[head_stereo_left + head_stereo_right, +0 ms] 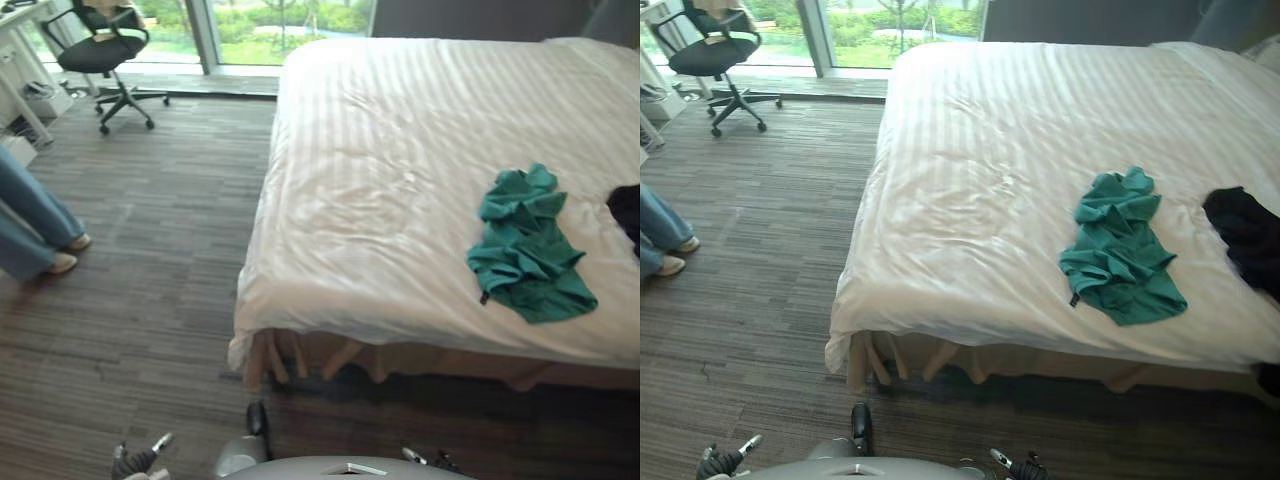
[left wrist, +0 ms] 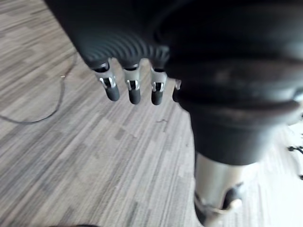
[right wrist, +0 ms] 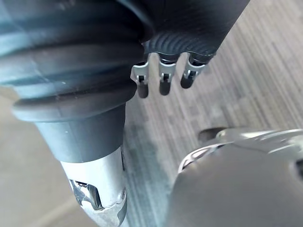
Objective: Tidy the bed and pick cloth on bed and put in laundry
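- Bed point(image 1: 390, 170) with a white striped cover fills the head views from 12 to 3 o'clock. The cover is creased near the middle, and its near corner hangs over a beige skirt point(image 1: 320, 358).
- Green cloth point(image 1: 1118, 252) lies crumpled on the bed at about 4 o'clock of the cover, close to the near edge, with nothing touching it.
- Black cloth point(image 1: 1246, 236) also lies on the bed, at 3 o'clock from the green one and apart from it.
- The right eye view shows a good stretch of the black cloth, while the left eye view catches just a sliver at its frame border.
- Left hand point(image 2: 134, 92): its wrist view shows the fingers hanging loose and straight above the striped wood-look floor point(image 2: 71, 156), holding nothing.
- The left hand's tips poke in at 7 o'clock in the left eye view, well short of the bed.
- Right hand point(image 3: 164, 84): its wrist view shows relaxed, uncurled fingers over the floor, and the hand is empty.
- In the right eye view the right hand's tips sit at 5 o'clock along the bottom border.
- Office chair point(image 1: 103, 52), black, stands at 11 o'clock by the window point(image 1: 290, 22), with a white table point(image 1: 12, 45) just beside it.
- A person's legs point(image 1: 32, 218) in blue trousers and light shoes stand on the floor at 9 o'clock, well apart from the bed. The left eye view shows more of them than the right.
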